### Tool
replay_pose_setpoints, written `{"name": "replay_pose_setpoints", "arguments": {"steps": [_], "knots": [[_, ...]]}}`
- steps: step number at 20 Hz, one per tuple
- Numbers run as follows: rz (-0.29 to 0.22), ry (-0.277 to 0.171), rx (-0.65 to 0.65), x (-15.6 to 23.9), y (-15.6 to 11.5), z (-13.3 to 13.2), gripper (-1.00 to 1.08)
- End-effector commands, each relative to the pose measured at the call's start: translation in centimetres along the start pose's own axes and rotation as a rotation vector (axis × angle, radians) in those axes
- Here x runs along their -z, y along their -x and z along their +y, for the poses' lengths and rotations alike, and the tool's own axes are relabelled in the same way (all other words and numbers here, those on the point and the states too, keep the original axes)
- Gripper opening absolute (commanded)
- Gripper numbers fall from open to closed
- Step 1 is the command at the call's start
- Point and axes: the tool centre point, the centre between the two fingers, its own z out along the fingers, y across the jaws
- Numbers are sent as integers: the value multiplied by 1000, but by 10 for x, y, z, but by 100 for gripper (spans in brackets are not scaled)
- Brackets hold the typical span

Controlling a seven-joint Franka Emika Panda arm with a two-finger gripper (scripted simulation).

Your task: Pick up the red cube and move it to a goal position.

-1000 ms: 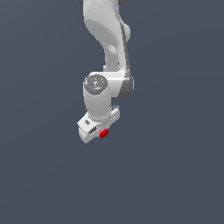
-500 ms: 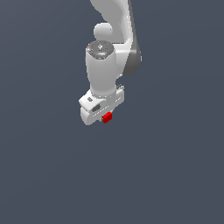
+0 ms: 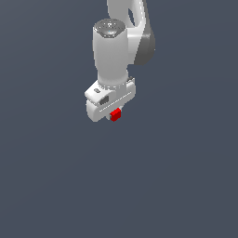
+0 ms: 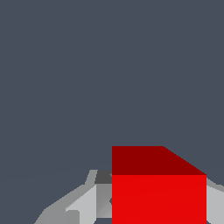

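The red cube (image 4: 158,197) fills the wrist view's foreground, a plain bright block (top face darker), pinched between pale fingers (image 4: 83,203). In the exterior view the gripper (image 3: 113,116) clamps it beneath the white Panda arm (image 3: 111,51).

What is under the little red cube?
In the exterior view, only plain dark grey shows below the red cube. The gripper sits above it. Nothing shows what it rests on.

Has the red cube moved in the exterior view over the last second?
Yes. The cube, held at the pincer, has shifted toward the top of the frame and slightly toward the exterior view's right; the plain background offers no other landmark.
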Motion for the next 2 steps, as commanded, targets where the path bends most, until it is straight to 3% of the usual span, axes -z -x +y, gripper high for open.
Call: {"name": "replay_pose_setpoints", "arguments": {"steps": [1, 2], "knots": [[0, -1, 0, 4, 1, -2, -100], [0, -1, 0, 4, 1, -2, -100]]}}
